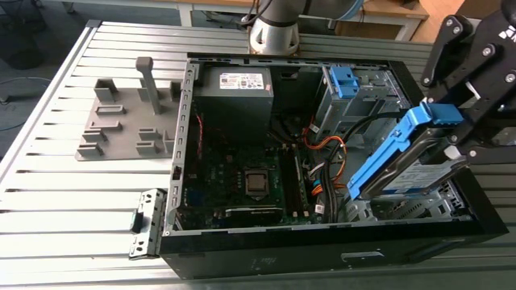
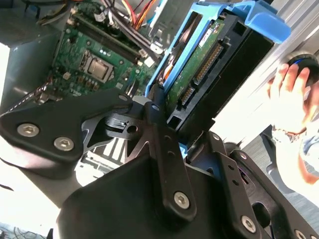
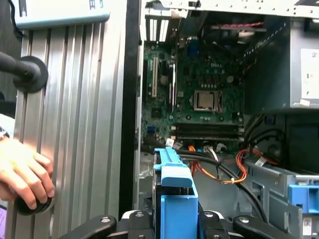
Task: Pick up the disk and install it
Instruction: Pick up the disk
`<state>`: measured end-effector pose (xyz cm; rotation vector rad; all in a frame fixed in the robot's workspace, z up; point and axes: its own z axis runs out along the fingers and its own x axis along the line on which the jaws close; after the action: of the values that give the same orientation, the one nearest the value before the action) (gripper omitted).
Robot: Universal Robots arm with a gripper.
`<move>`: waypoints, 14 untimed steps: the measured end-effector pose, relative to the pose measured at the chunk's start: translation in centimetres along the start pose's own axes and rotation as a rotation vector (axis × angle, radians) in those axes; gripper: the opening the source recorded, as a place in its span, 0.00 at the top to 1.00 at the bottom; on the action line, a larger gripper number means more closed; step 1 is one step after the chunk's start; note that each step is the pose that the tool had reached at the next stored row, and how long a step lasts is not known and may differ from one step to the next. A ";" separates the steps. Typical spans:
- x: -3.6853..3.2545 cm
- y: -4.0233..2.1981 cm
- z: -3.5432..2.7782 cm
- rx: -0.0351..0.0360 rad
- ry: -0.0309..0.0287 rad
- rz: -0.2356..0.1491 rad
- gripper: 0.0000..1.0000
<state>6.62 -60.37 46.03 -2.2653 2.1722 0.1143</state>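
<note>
We observe the black multi-link claw (image 1: 456, 134) closed on the disk (image 1: 407, 166), a flat silver hard drive with a white-and-blue label, edged by a blue plastic carrier frame. In both wrist views the claw's fingers (image 3: 209, 217) press against opposite sides of the carrier frame, so the grip is firm and the disk is clear of the counter. The disk (image 2: 199, 64) hangs steeply tilted at the exterior view's right. Its upper end sits in the claw and its lower end dips into the open black computer case (image 1: 322, 257), just beside the grey metal drive cage (image 1: 419, 205). The case lies on its side on the slatted aluminium counter (image 1: 64, 193). Inside it we see the green motherboard (image 1: 241, 169), the grey power-supply box with a white sticker (image 1: 234, 99), a bundle of orange and black cables (image 1: 327, 148) and a small blue plastic bracket (image 1: 344, 81) at the far corner. A grey moulded fixture tray (image 1: 121, 130) rests on the counter at the exterior view's left, well apart from the disk. In the first wrist view a person's hand (image 3: 25, 174) rests on a dark round object (image 3: 31, 206) at the counter's edge.
</note>
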 end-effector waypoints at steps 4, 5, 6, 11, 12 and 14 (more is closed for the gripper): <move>0.18 -1.29 0.52 -0.0033 0.0000 0.000 0.64; 0.21 -1.65 0.63 -0.0043 0.0000 0.000 0.64; 0.23 -2.03 0.74 -0.0052 -0.0001 0.000 0.64; 0.32 -3.63 1.24 -0.0086 -0.0004 0.001 0.64; 0.33 -3.80 1.31 -0.0088 -0.0013 0.001 0.64; 0.36 -4.10 1.44 -0.0091 -0.0046 0.003 0.64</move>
<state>10.65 -60.48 44.36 -2.2647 2.1769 0.1295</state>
